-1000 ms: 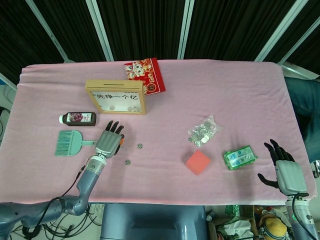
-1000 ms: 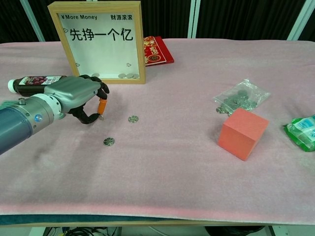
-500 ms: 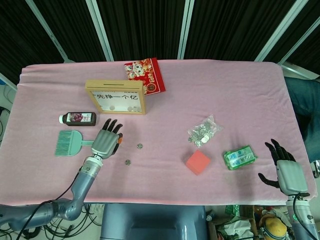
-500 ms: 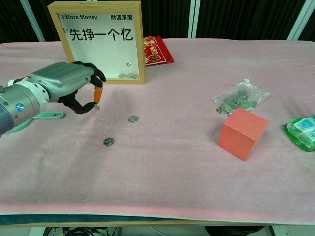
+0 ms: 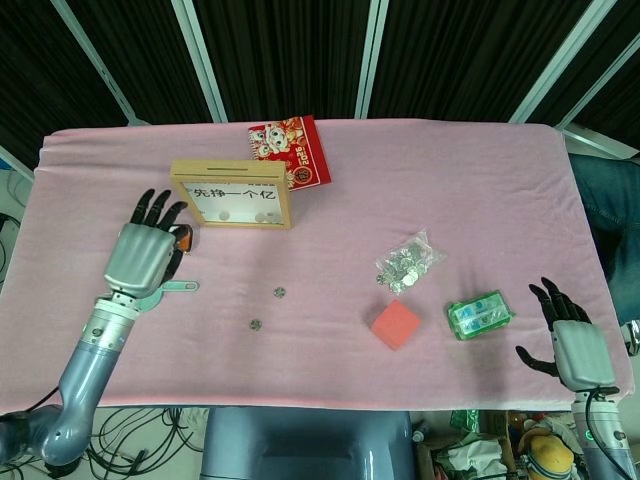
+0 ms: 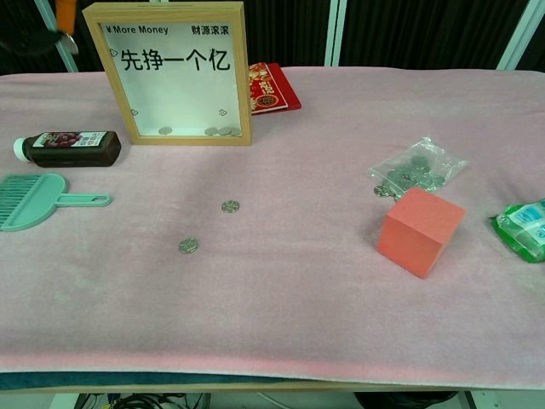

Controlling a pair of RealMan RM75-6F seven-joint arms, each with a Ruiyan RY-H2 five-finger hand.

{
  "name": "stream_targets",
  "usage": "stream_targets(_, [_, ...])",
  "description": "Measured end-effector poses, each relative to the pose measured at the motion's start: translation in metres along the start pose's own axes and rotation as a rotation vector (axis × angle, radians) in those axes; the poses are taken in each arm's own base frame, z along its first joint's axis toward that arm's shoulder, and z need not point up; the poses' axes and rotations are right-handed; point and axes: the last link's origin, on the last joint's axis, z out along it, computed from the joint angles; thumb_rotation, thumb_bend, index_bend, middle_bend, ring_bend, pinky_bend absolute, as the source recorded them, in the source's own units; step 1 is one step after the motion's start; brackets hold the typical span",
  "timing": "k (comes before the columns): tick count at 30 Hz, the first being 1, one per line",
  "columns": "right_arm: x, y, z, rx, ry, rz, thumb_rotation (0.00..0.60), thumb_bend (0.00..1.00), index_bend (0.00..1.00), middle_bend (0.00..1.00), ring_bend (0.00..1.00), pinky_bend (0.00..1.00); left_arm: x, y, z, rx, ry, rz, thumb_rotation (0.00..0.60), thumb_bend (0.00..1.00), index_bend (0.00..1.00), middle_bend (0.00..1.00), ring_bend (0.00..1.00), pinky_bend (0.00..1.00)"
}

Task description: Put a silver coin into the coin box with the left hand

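Note:
The coin box (image 5: 232, 194) is a wooden frame with a white printed front, upright at the back left (image 6: 174, 72). My left hand (image 5: 143, 252) is raised to the left of it, fingers pointing away. Only its orange fingertip (image 6: 65, 13) shows at the chest view's top-left corner, with a small grey piece under it that looks like a pinched silver coin. Two silver coins (image 5: 280, 292) (image 5: 256, 324) lie loose on the pink cloth (image 6: 230, 206) (image 6: 188, 245). My right hand (image 5: 572, 345) is held open above the table's near right edge.
A dark bottle (image 6: 68, 146) and a green brush (image 6: 30, 200) lie under the left hand. A red booklet (image 5: 291, 152) sits behind the box. A bag of coins (image 5: 408, 262), a red cube (image 5: 396, 323) and a green packet (image 5: 479, 314) lie to the right.
My left hand rose off the cloth and swung left and back, from beside the loose coins to a spot left of the coin box. The right hand stayed put.

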Motion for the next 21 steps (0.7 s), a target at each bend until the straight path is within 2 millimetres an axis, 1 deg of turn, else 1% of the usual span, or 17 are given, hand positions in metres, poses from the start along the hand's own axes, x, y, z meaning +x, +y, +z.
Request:
stream_targets(1, [0.000, 0.000, 0.000, -0.002, -0.001, 0.001, 0.600, 0.13, 0.12, 0.02, 0.11, 0.19, 0.011, -0.003, 0.003, 0.008, 0.015, -0.001, 0.600, 0.48, 0.59, 0.17, 0.00, 0.00])
stream_targets(4, [0.000, 0.000, -0.001, -0.006, -0.003, 0.008, 0.600, 0.13, 0.12, 0.02, 0.11, 0.19, 0.031, -0.010, 0.015, 0.033, 0.036, 0.005, 0.600, 0.48, 0.59, 0.17, 0.00, 0.00])
stream_targets(7, [0.000, 0.000, -0.001, -0.006, -0.004, 0.014, 0.600, 0.13, 0.12, 0.02, 0.11, 0.19, 0.045, -0.014, 0.030, 0.061, 0.034, 0.005, 0.600, 0.48, 0.59, 0.17, 0.00, 0.00])
stream_targets(12, [0.000, -0.001, -0.002, 0.004, -0.004, 0.018, 0.600, 0.13, 0.12, 0.02, 0.11, 0.19, 0.061, -0.016, 0.059, 0.097, -0.003, -0.009, 0.600, 0.48, 0.59, 0.17, 0.00, 0.00])
stream_targets(21, [0.000, -0.001, -0.003, -0.002, -0.003, 0.027, 0.600, 0.13, 0.12, 0.02, 0.11, 0.19, 0.084, -0.013, 0.122, 0.128, -0.037, 0.018, 0.600, 0.48, 0.59, 0.16, 0.00, 0.00])
